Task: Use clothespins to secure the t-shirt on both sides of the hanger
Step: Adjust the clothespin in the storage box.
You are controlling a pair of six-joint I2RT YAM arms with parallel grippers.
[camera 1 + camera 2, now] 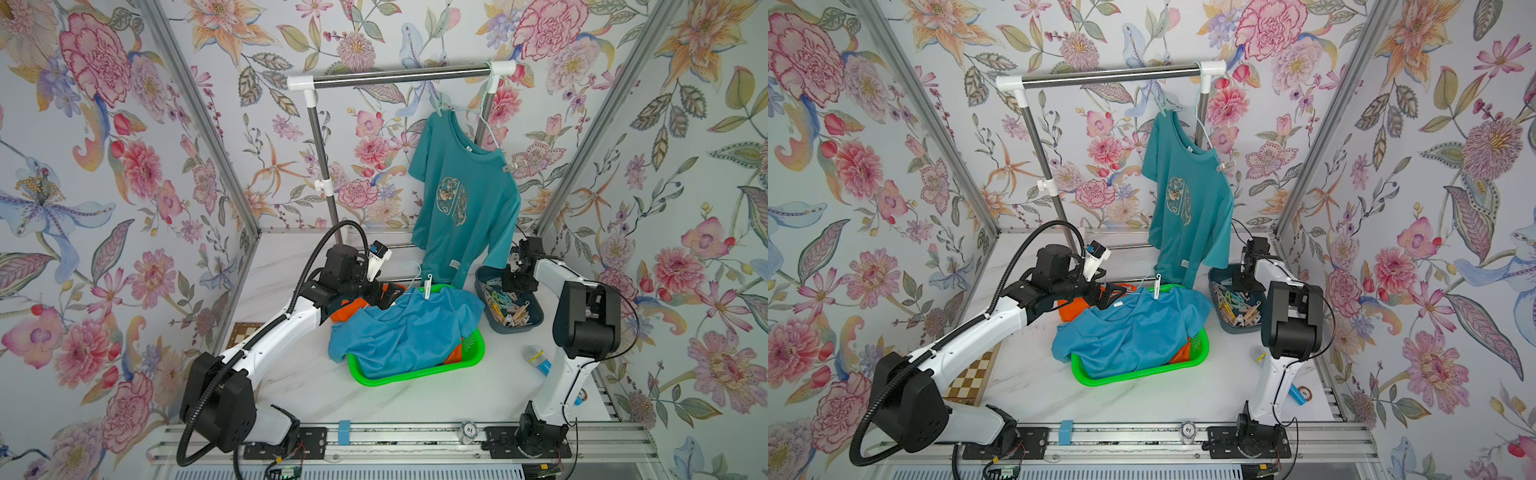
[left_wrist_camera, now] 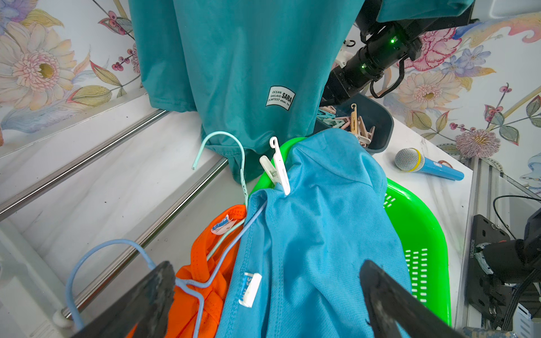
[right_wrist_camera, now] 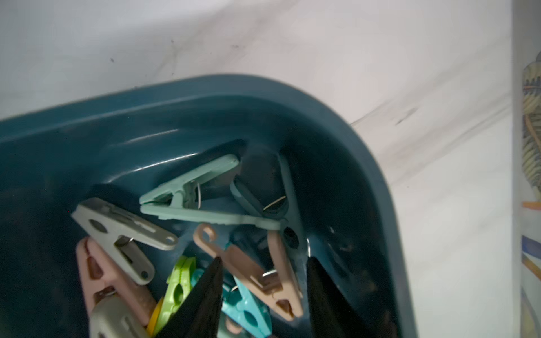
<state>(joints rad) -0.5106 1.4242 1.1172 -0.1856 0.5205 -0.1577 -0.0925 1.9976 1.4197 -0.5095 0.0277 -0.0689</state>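
Right up front is the aluminium rail [image 1: 395, 451] with both arm bases bolted on. Behind it on the table [image 1: 332, 386] sits a green basket [image 1: 415, 376] holding a blue t-shirt [image 1: 407, 328], which is draped over an orange garment [image 2: 202, 257].

The left gripper [image 2: 266, 263] hangs over the shirt's collar with its jaws spread wide and nothing in them. In the left wrist view a pale blue hanger [image 2: 117, 241] runs into the neck of the blue shirt. One white clothespin [image 2: 278, 169] is already clipped on the shirt's edge and sticks up from it.

The rest of the clothespins [image 1: 513, 309] are heaped in a dark blue bin [image 1: 515, 328] just beside the basket, on the robot's right. The right gripper [image 3: 265, 259] is down inside that bin with its jaws about half apart. It has one finger on each side of a beige clothespin [image 3: 248, 267], and a thin dark gap shows next to one finger, so the pin doesn't look clamped. Mint, grey, pink and lime pins lie around it.

At the back a teal t-shirt [image 1: 461, 199] hangs from the rack [image 1: 399, 77] with a pale pin [image 1: 510, 167] on one shoulder. A toy microphone [image 1: 536, 358] lies near the right arm.
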